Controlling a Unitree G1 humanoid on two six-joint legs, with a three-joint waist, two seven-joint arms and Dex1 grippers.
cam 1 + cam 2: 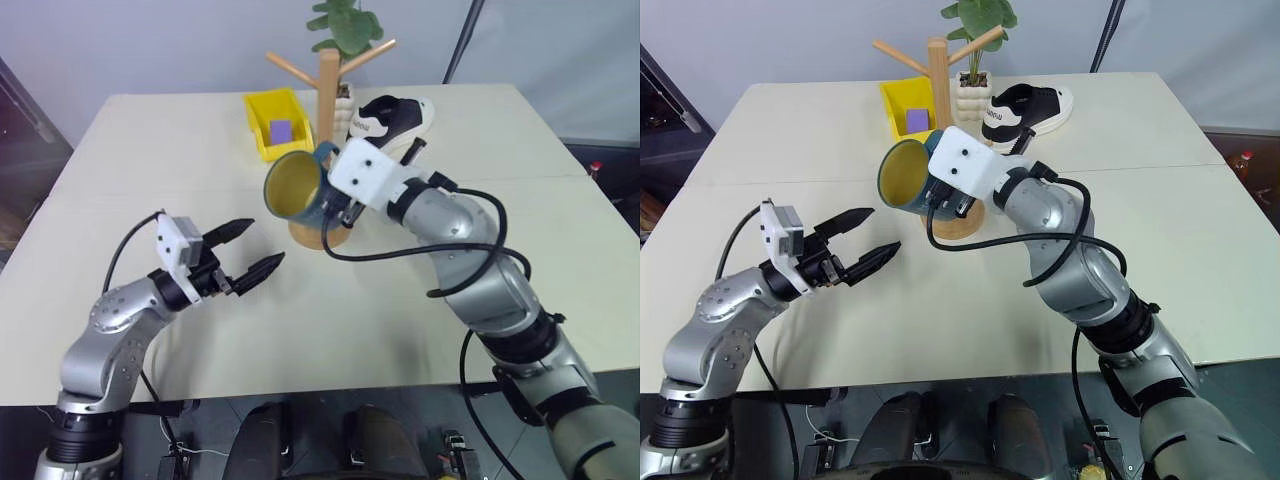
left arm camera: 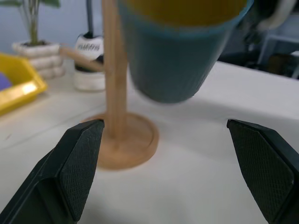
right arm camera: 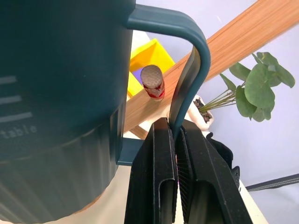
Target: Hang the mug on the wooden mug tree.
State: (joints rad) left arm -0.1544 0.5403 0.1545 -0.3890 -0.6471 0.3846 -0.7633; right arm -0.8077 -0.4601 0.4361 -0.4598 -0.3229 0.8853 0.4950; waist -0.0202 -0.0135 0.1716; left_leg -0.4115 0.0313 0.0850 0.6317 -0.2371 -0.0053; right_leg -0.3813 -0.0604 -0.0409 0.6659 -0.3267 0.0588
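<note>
The dark teal mug (image 1: 297, 188) with a yellow inside hangs in the air, tipped on its side with its mouth toward my left arm. My right gripper (image 3: 174, 127) is shut on its loop handle (image 3: 187, 70). The mug is close in front of the post of the wooden mug tree (image 1: 328, 92) and above its round base (image 1: 312, 236). In the right wrist view a peg's tip (image 3: 152, 82) shows through the handle's loop; whether it is inside the loop I cannot tell. My left gripper (image 1: 263, 243) stands open and empty, low and to the left of the mug.
A yellow bin (image 1: 262, 112) holding a purple block (image 1: 281, 130) stands behind the tree to the left. A black-and-white shoe (image 1: 395, 117) and a potted plant (image 1: 345, 28) lie behind it on the right. The pale table (image 1: 500, 300) stretches wide around.
</note>
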